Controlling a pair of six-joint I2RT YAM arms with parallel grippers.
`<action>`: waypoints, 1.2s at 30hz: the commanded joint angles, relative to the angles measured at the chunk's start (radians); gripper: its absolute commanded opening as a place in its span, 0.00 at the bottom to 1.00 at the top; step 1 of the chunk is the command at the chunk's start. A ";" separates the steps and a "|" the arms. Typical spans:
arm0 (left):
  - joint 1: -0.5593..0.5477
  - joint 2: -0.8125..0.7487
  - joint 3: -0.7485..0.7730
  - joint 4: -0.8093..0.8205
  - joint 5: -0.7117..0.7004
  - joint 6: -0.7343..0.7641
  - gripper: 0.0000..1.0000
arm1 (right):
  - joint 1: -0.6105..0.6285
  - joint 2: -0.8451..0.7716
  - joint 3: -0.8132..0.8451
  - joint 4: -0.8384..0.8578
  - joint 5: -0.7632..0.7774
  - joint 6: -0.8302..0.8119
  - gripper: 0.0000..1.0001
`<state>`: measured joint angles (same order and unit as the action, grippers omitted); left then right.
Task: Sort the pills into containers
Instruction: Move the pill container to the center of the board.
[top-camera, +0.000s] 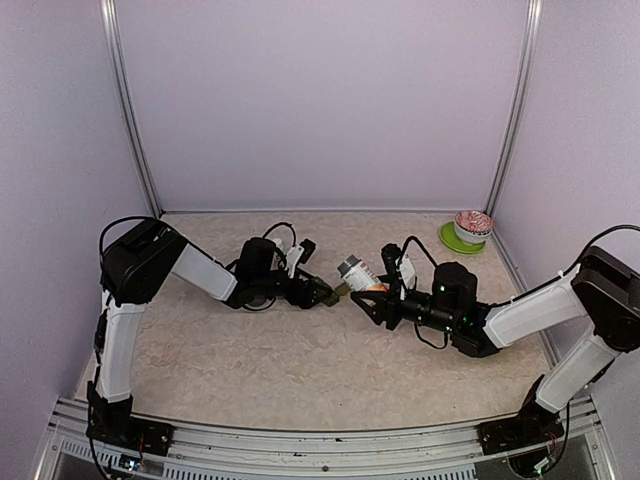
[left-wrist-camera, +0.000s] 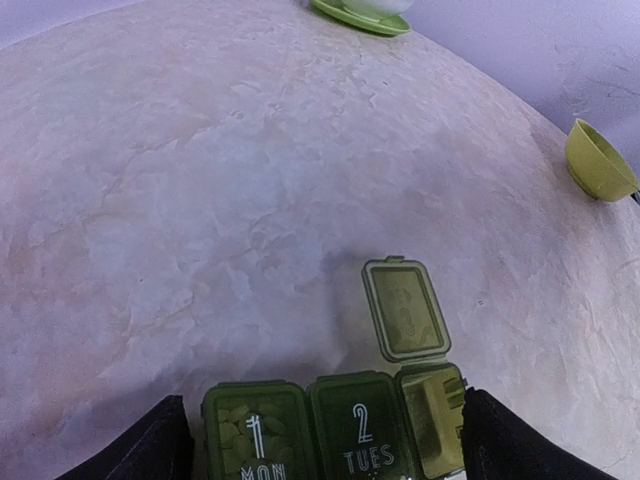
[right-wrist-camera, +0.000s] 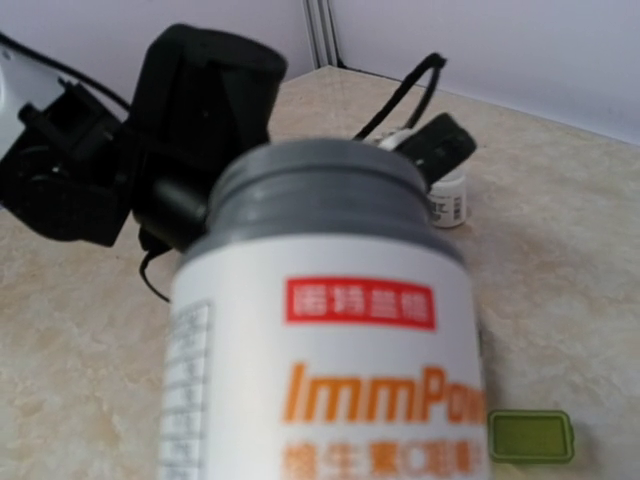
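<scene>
Mottled beige tabletop (top-camera: 300, 360) | translucent green rectangular pill organizer (left-wrist-camera: 330, 425) | cylindrical white bottle (right-wrist-camera: 330, 350)

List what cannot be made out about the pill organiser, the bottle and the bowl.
Pill organiser: left wrist view, the bottom edge cuts off its near part.
Pill bottle: right wrist view, close and blurred; its own wall hides the inside, and the lower edge cuts off the label.
Bowl: top view, too small to show its contents.
</scene>
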<state>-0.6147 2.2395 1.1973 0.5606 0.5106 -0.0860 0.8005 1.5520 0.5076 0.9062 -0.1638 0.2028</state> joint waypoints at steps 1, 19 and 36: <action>0.001 -0.004 -0.046 0.099 -0.038 -0.038 0.90 | -0.011 -0.034 -0.011 0.000 -0.009 0.000 0.01; -0.011 0.027 0.017 0.051 -0.074 -0.060 0.86 | -0.011 -0.010 0.004 0.002 -0.031 0.006 0.01; -0.036 0.023 0.016 0.042 -0.140 -0.041 0.82 | -0.011 -0.022 -0.018 0.012 -0.026 0.007 0.01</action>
<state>-0.6434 2.2532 1.2190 0.5945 0.3950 -0.1471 0.8001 1.5463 0.5026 0.8856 -0.1864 0.2035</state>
